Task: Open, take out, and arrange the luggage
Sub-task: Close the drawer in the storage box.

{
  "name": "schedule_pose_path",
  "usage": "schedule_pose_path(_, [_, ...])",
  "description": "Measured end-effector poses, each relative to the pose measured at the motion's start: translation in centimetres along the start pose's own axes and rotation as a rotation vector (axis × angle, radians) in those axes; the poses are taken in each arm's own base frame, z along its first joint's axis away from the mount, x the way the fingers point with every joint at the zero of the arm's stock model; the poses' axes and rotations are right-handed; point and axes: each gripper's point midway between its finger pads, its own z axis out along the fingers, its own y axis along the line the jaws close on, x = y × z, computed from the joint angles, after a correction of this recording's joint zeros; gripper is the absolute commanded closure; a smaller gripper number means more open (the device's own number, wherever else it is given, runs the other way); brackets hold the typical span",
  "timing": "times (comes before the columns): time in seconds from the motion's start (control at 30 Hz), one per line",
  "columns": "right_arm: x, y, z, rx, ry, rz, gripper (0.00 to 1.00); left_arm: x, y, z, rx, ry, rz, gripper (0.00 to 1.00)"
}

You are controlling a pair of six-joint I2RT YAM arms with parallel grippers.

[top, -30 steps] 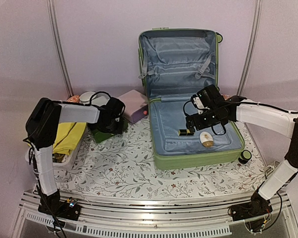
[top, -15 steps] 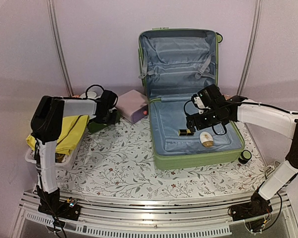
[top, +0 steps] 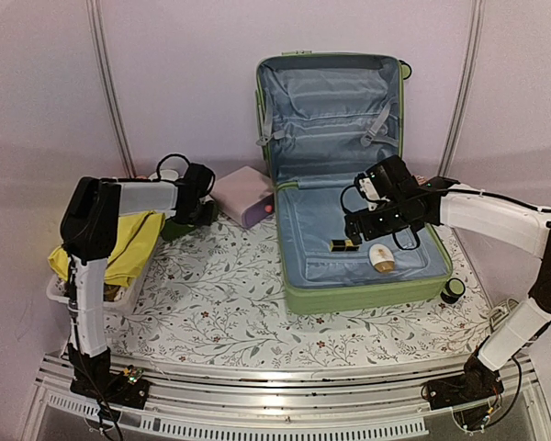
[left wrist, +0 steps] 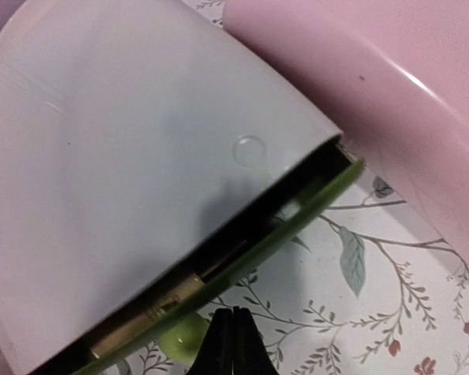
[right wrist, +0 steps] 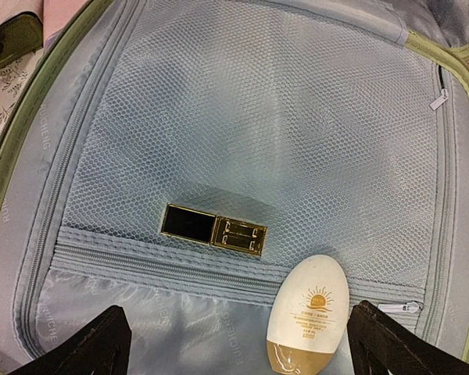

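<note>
The luggage (top: pixel 367 296), a light-green hard-shell suitcase, lies open with its lid (top: pixel 331 101) upright against the back wall. On its grey-blue mesh lining lie a black-and-gold lipstick case (right wrist: pixel 213 227) and a white oval sunscreen bottle (right wrist: pixel 311 320). My right gripper (right wrist: pixel 242 344) hovers open just above both, touching neither. In the top view it (top: pixel 372 237) is over the lower shell. My left gripper (left wrist: pixel 233 336) is shut and empty. It points at the tablecloth just in front of a small white box (left wrist: pixel 141 156), whose green drawer front (left wrist: pixel 297 226) is ajar with something gold inside.
A pink case (top: pixel 243 193) lies between the white box and the luggage. A white basket (top: pixel 73 294) with yellow cloth (top: pixel 133 248) sits at the left edge. A black wheel (top: pixel 453 290) sticks out at the luggage's front right. Flowered tablecloth (top: pixel 220 303) covers the table.
My left gripper has pulled back toward the rear wall by the small box, staying shut. The right arm and the items in the luggage have not moved.
</note>
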Motion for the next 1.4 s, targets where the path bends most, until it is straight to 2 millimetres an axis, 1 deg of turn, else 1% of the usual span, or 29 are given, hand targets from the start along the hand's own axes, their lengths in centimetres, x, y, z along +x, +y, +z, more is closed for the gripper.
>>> schedule_pose_path(0.07, [0.0, 0.0, 0.0, -0.001, -0.001, 0.001, 0.01, 0.3, -0.7, -0.5, 0.040, 0.002, 0.007, 0.78])
schedule_pose_path(0.13, [-0.1, 0.0, -0.1, -0.002, -0.002, 0.001, 0.01, 0.6, -1.6, -1.7, 0.100, -0.001, 0.014, 0.61])
schedule_pose_path(0.2, [-0.1, 0.0, -0.1, -0.003, -0.004, 0.001, 0.01, 0.4, -2.7, -3.0, 0.164, -0.019, 0.026, 0.47])
schedule_pose_path(0.27, [-0.1, 0.1, -0.1, -0.008, -0.004, 0.002, 0.01, -0.5, -4.4, -4.8, 0.243, -0.058, 0.042, 0.38])
schedule_pose_path(0.37, [-0.1, 0.2, -0.1, -0.015, -0.003, 0.002, 0.01, -2.3, -7.7, -7.5, 0.354, -0.139, 0.091, 0.28])
schedule_pose_path(0.4, [-0.1, 0.3, -0.1, -0.017, -0.003, 0.002, 0.01, -2.8, -8.8, -8.2, 0.379, -0.162, 0.115, 0.21])
schedule_pose_path(0.43, [-0.1, 0.3, -0.1, -0.018, -0.003, 0.002, 0.01, -3.2, -9.5, -8.6, 0.392, -0.181, 0.139, 0.11])
schedule_pose_path(0.47, [-0.1, 0.3, -0.2, -0.020, -0.003, 0.003, 0.01, -3.4, -10.3, -9.1, 0.406, -0.197, 0.168, 0.03])
schedule_pose_path(0.5, [-0.1, 0.3, -0.2, -0.021, -0.003, 0.003, 0.01, -3.8, -11.2, -9.5, 0.414, -0.217, 0.202, 0.02])
schedule_pose_path(0.57, [0.0, 0.3, -0.3, -0.022, -0.004, 0.004, 0.01, -4.4, -12.7, -9.5, 0.428, -0.240, 0.260, 0.02])
schedule_pose_path(0.63, [-0.1, 0.3, -0.5, -0.023, -0.008, 0.004, 0.01, -5.0, -13.9, -8.9, 0.431, -0.256, 0.305, 0.02])
schedule_pose_path(0.7, [-0.2, 0.3, -0.6, -0.024, -0.013, 0.005, 0.01, -5.3, -14.5, -7.9, 0.421, -0.262, 0.341, 0.02])
schedule_pose_path(0.8, [-0.3, 0.3, -0.9, -0.026, -0.019, 0.007, 0.01, -5.1, -15.0, -6.0, 0.398, -0.254, 0.393, 0.03])
schedule_pose_path(0.83, [-0.4, 0.3, -0.9, -0.027, -0.020, 0.007, 0.01, -4.9, -15.1, -5.5, 0.389, -0.246, 0.411, 0.03])
schedule_pose_path(0.97, [-0.4, 0.3, -1.0, -0.028, -0.022, 0.007, 0.01, -5.4, -15.1, -3.2, 0.316, -0.237, 0.459, 0.06])
schedule_pose_path(1.03, [-0.4, 0.3, -1.0, -0.028, -0.021, 0.007, 0.01, -5.7, -14.6, -2.2, 0.256, -0.236, 0.482, 0.10])
schedule_pose_path(1.1, [-0.4, 0.3, -1.0, -0.028, -0.021, 0.007, 0.01, -5.7, -13.7, -1.4, 0.191, -0.224, 0.501, 0.15])
schedule_pose_path(1.23, [-0.4, 0.3, -1.0, -0.029, -0.022, 0.007, 0.01, -5.2, -11.4, -0.8, 0.116, -0.188, 0.511, 0.22])
schedule_pose_path(1.3, [-0.4, 0.3, -1.1, -0.032, -0.024, 0.008, 0.01, -4.1, -9.8, -0.8, 0.096, -0.159, 0.504, 0.23])
schedule_pose_path(1.4, [-0.5, 0.4, -1.2, -0.040, -0.025, 0.008, 0.01, -2.6, -6.5, -1.0, 0.069, -0.112, 0.476, 0.25])
